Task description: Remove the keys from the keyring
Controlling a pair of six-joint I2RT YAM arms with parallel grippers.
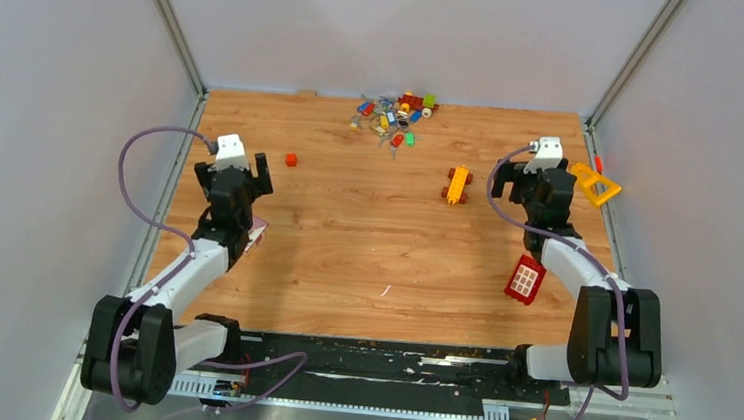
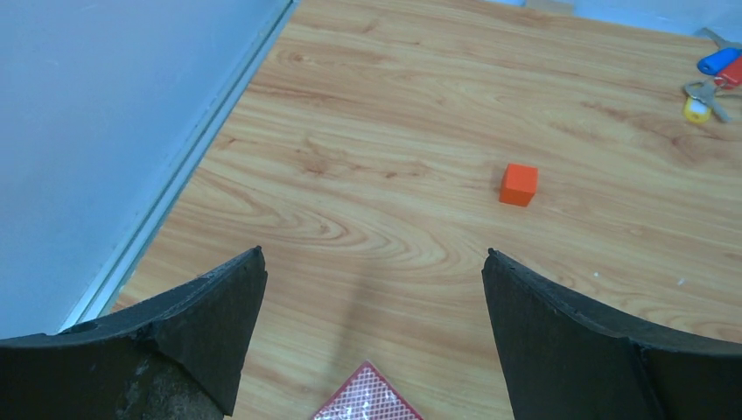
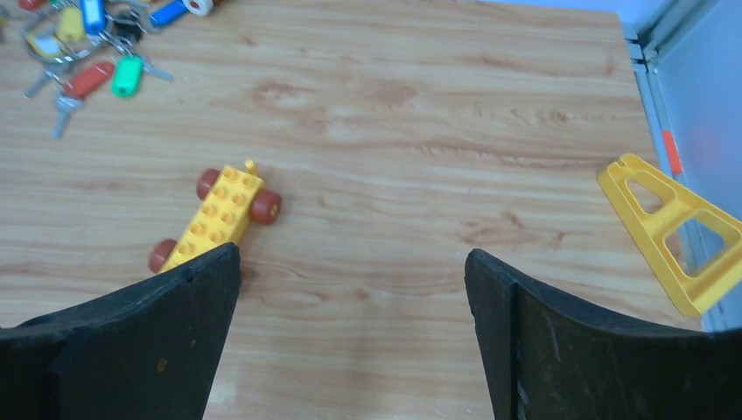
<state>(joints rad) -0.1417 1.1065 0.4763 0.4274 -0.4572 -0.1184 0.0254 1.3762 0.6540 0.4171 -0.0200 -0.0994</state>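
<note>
Overhead: keys [image 1: 392, 116] heaped among toy bricks [image 1: 417, 101] at the surface's far edge; left gripper [image 1: 236, 171] and right gripper [image 1: 534, 179] fully spread, empty, well apart from them. Left wrist: gapes wide, grips nothing; orange cube [image 2: 519, 185] ahead, keys beyond. Right wrist: likewise wide, holds nothing; yellow wheeled brick [image 3: 216, 219] near left finger.

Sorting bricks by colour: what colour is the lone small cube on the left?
Orange-red; the cube shows best in the left wrist view.

Left gripper [image 2: 372, 255] spread wide, right gripper [image 3: 352, 252] likewise, both empty
</note>
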